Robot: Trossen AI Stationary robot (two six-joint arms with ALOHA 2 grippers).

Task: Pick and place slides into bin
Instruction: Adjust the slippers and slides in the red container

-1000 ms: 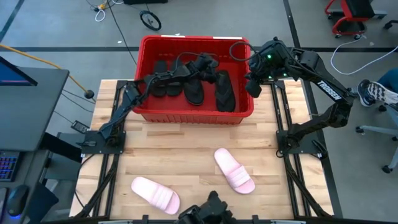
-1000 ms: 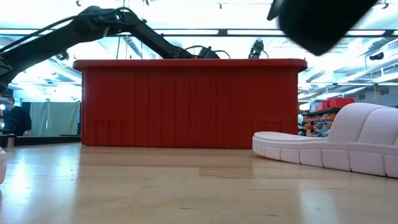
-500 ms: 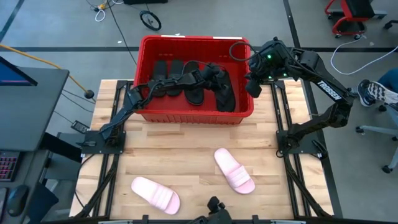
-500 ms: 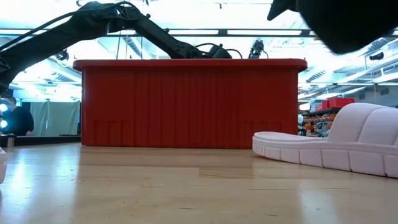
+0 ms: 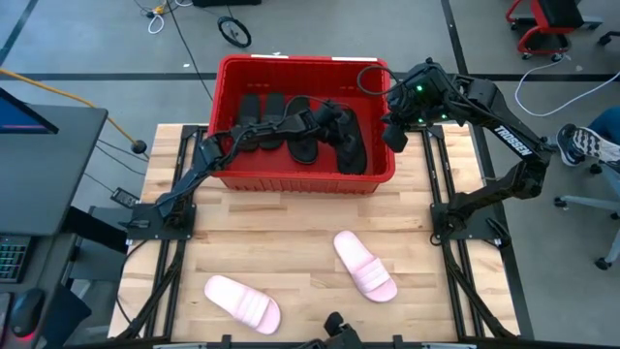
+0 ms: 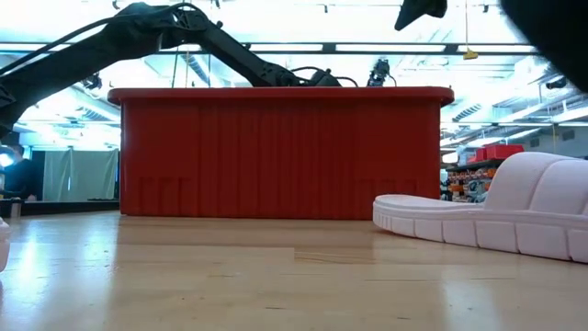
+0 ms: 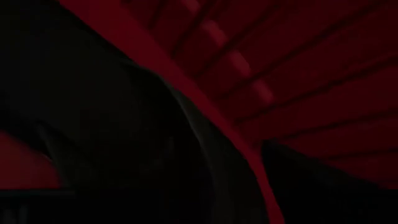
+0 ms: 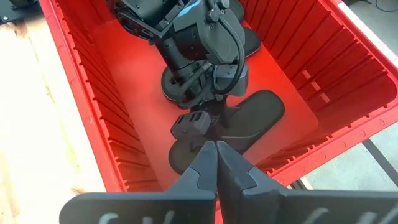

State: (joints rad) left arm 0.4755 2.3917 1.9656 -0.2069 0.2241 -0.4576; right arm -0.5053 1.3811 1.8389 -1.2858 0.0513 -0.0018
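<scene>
High view has the red bin (image 5: 380, 177) at the far end of the table (image 5: 291, 233) with four black slides (image 5: 351, 143) already inside, and the left gripper (image 5: 334, 120) is down among them while the right gripper (image 8: 214, 163), fingers pressed together on nothing, waits over the bin's right rim. The left fingers have let go, so it should probably open fully and lift straight up clear of the straps before heading for the two pink slides (image 5: 364, 264) lying well apart near the front edge. Only readable writing is "TROSSEN" on the right arm (image 5: 511, 142).
</scene>
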